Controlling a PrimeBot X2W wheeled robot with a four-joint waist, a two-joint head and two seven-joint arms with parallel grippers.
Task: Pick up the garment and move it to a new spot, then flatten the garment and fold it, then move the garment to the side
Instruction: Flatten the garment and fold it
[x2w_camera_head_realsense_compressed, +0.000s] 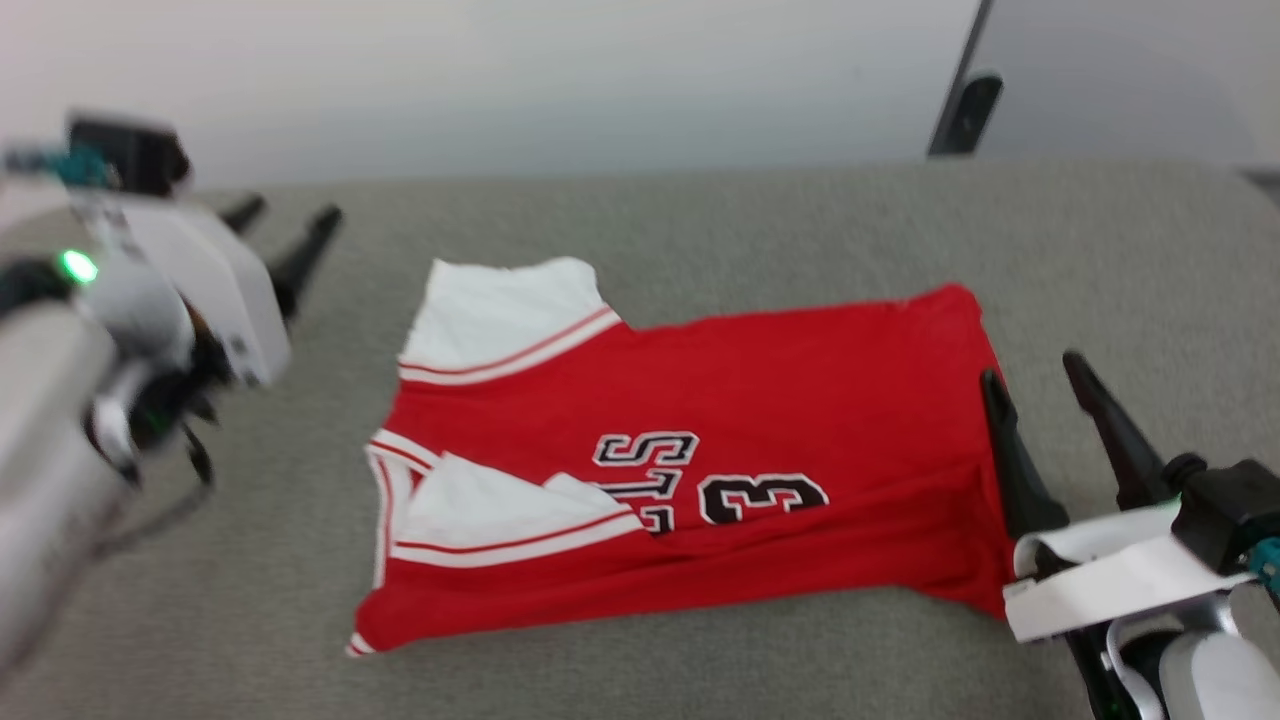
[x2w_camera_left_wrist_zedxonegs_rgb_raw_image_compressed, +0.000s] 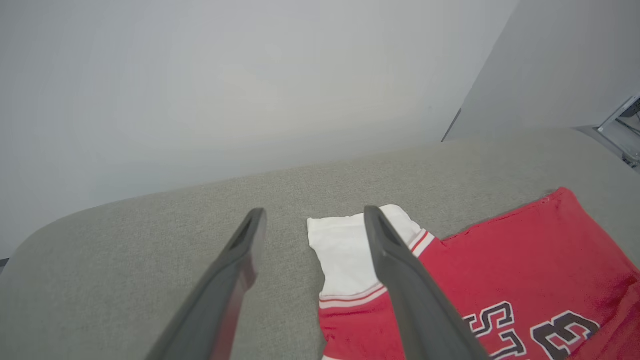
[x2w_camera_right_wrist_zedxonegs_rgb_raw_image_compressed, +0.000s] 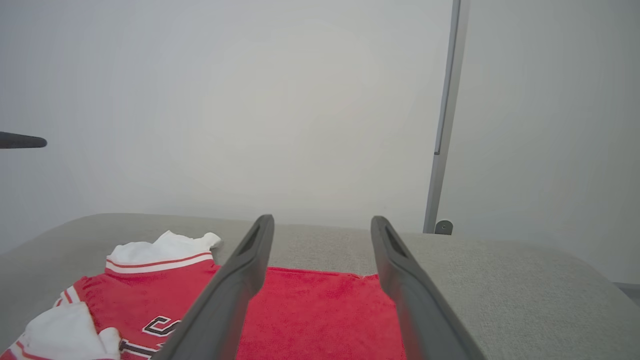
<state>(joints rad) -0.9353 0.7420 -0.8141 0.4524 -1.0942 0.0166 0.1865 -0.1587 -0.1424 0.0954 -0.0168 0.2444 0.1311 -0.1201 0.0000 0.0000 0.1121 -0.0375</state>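
Two spread, empty grippers flank the garment, which lies lengthwise left to right on the grey surface; our right gripper hovers at its right hem edge, nearer than our left gripper, beyond its far-left sleeve.

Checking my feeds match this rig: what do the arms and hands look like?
Both arms have pale casings. The left hand and right hand each carry two long, dark, tapering fingers. A green light glows on the left forearm, with a thin black cable below it. A white band wraps the right wrist.
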